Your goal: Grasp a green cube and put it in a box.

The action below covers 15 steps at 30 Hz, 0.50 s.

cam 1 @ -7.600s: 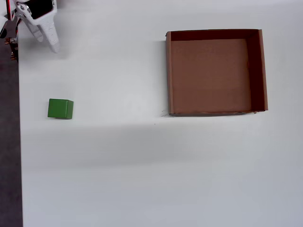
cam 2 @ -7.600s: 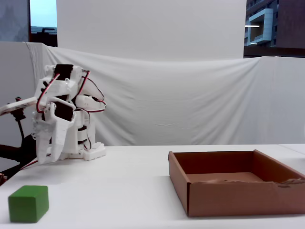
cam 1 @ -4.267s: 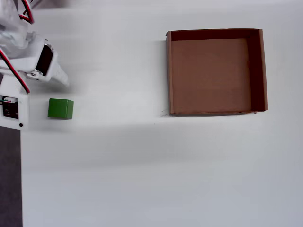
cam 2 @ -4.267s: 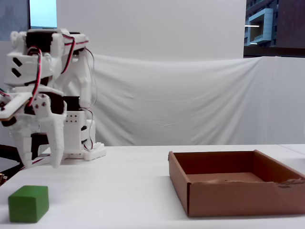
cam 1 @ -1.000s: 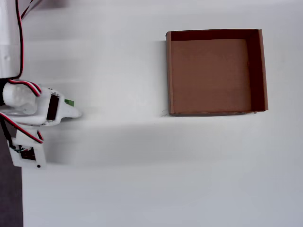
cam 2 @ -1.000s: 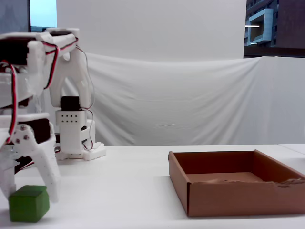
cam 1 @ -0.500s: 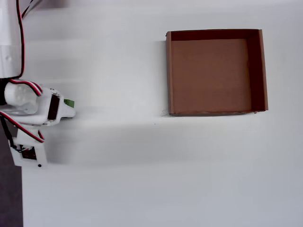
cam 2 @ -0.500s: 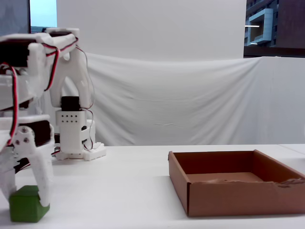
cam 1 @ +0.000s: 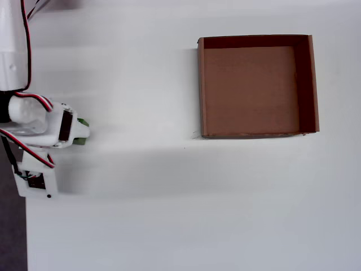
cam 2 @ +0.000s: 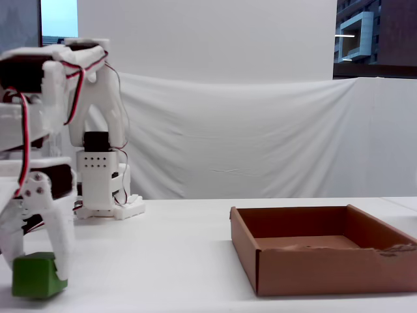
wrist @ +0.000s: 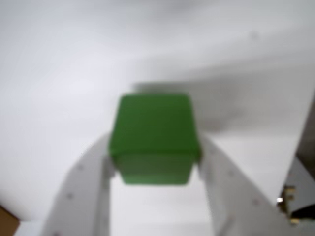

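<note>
The green cube (wrist: 155, 137) fills the middle of the wrist view, pressed between my two white fingers (wrist: 88, 182). My gripper (wrist: 155, 160) is shut on the green cube. In the fixed view the cube (cam 2: 36, 275) is at the far left, at or just above the white tabletop, with the gripper (cam 2: 38, 267) around it. In the overhead view only slivers of the cube (cam 1: 83, 123) show under the gripper (cam 1: 76, 131) at the left edge. The brown cardboard box (cam 1: 201, 84) stands empty at the upper right, far from the cube, and also shows in the fixed view (cam 2: 326, 270).
The arm's white base (cam 2: 101, 189) stands at the back left before a white cloth backdrop. The table's left edge (cam 1: 11, 237) runs close beside the gripper in the overhead view. White tabletop lies between the gripper and the box.
</note>
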Tool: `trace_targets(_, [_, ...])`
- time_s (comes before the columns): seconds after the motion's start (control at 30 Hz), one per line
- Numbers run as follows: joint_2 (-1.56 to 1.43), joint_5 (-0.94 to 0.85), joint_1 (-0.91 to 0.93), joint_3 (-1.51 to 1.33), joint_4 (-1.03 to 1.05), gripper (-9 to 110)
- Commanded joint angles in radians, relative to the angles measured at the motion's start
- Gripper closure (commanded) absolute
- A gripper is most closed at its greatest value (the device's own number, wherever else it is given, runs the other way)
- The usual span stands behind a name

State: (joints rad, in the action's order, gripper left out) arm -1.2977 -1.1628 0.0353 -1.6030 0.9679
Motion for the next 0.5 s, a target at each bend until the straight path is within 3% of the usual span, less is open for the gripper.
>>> trace_targets(0.0, [-0.089, -0.015, -0.014, 0.002, 0.012, 86])
trace_targets(0.47, [-0.364, -0.002, -0.137, -0.109, 0.126, 86])
